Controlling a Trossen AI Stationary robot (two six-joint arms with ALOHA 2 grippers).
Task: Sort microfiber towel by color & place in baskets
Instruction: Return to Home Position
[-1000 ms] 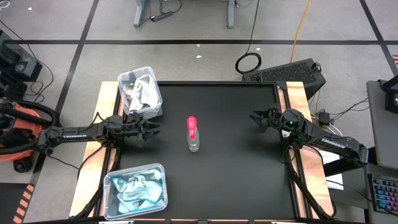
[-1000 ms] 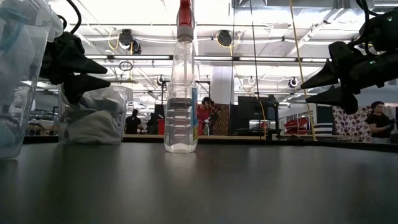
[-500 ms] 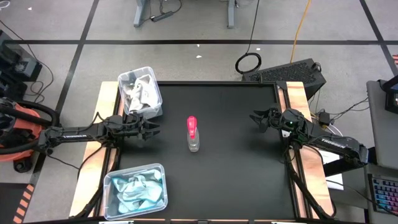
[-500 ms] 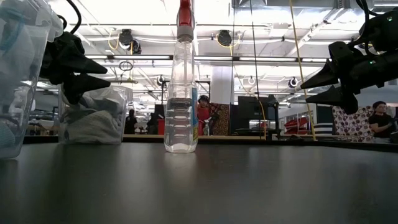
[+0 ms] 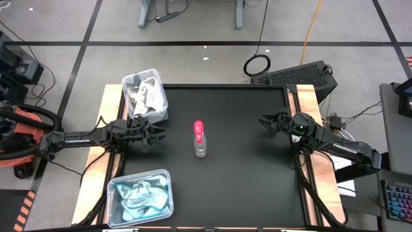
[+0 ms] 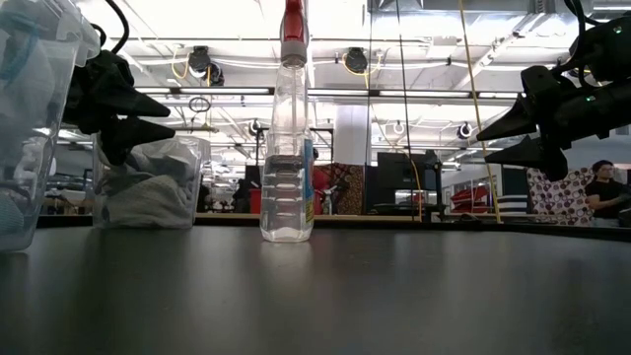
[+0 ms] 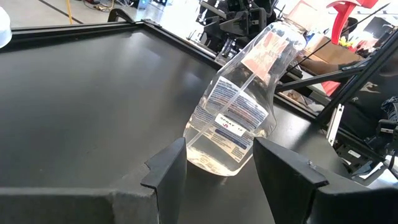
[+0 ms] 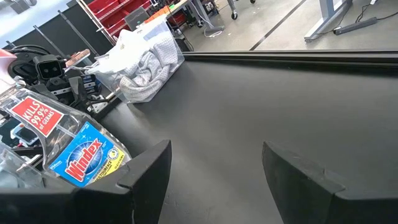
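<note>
No towel is left loose on the desk (image 5: pixel 244 174). The grey towels (image 5: pixel 145 93) are heaped in the back bin (image 5: pixel 162 94) at the back left corner. The blue towels (image 5: pixel 141 196) lie in the front bin (image 5: pixel 138 176) at the front left corner, front being the edge where the low camera stands. The sorting is therefore judged finished, and only the parking of the arms seems to be in hand.

The left gripper (image 5: pixel 158 134) is held above the desk at the middle of the left edge, between the two bins, with its fingers spread apart and empty. It is pointed at the bottle (image 5: pixel 199 140), which stands upright near the desk's middle. The right gripper (image 5: pixel 264 122) is held opposite, at the right edge toward the back, with its fingers likewise wide apart and nothing between them. Both are kept to the sides, presumably so that the desk is left free.

Wide bare desk lies between the bottle and the right gripper, and the front right part is bare as well. The left side is tighter: the back bin lies just beside the left arm's wrist, so a swing toward the back would call for care. The bottle is tall and narrow and could be tipped by a forward reach of the left arm.
</note>
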